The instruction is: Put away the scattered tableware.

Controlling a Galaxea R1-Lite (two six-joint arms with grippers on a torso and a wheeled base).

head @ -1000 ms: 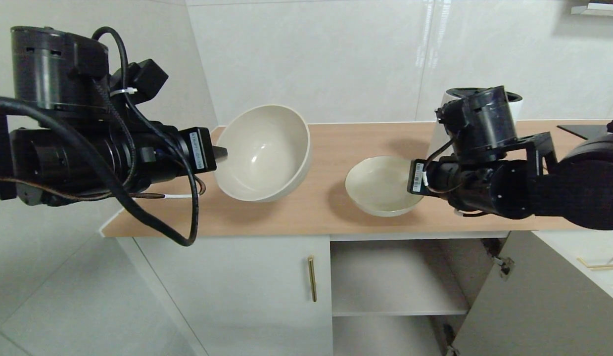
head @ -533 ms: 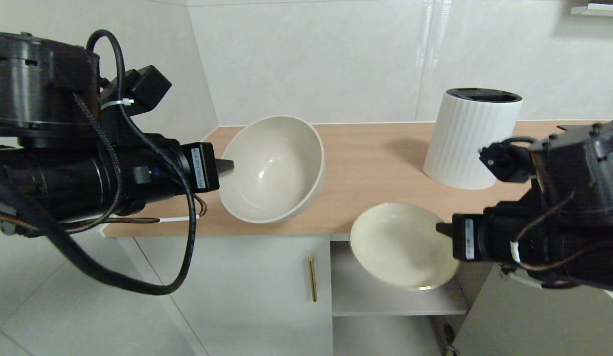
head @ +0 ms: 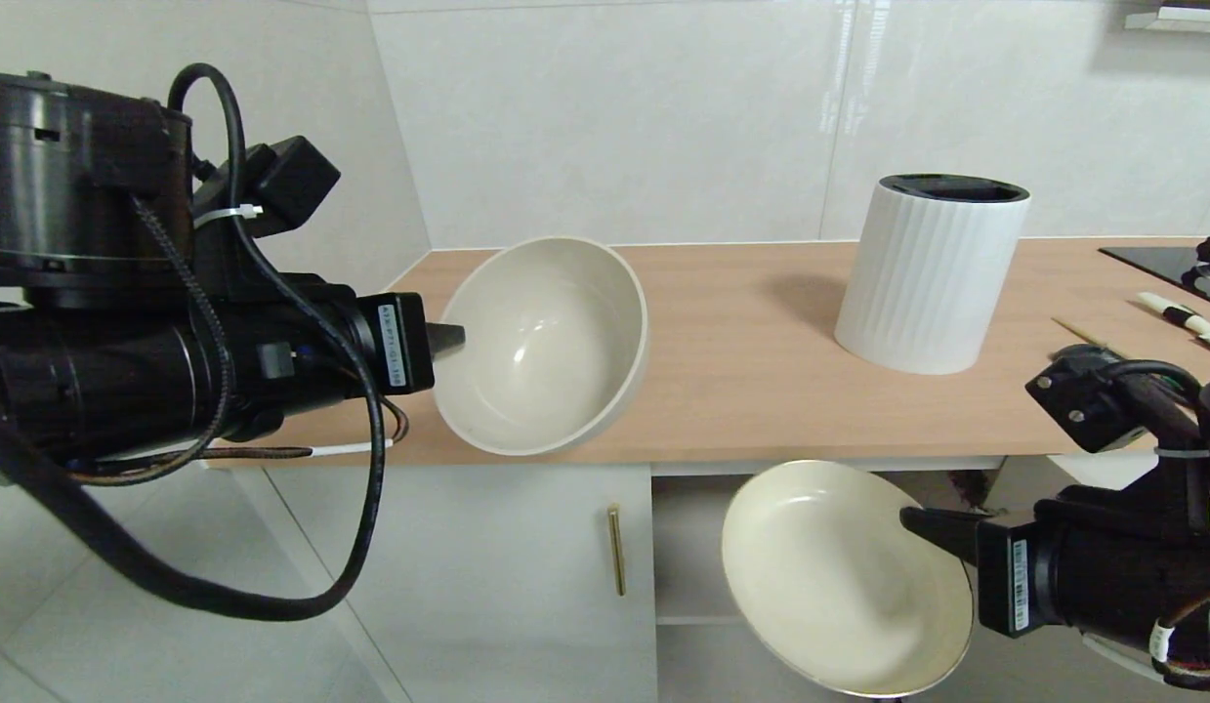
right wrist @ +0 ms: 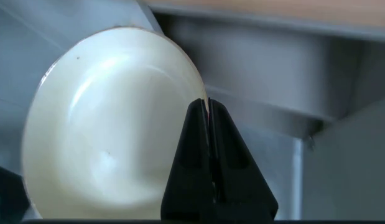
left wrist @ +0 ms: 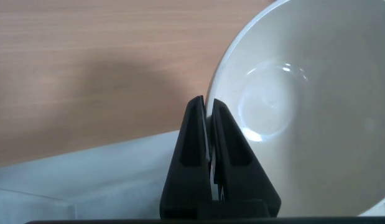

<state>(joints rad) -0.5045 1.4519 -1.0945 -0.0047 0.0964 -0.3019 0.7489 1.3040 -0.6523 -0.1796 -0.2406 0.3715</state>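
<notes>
Head camera overlooks counter (head: 741, 361); wrist cameras closely face bowl (left wrist: 304, 93), plate (right wrist: 111, 124).

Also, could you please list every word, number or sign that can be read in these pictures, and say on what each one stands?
The left wrist sticker, behind the left gripper: print too small to read.
The right wrist sticker, behind the right gripper: print too small to read.
The deep bowl, the shallow bowl, the ribbed white container: no text.

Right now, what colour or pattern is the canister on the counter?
White with vertical ribbing and a black top. The canister shows best in the head view.
</notes>
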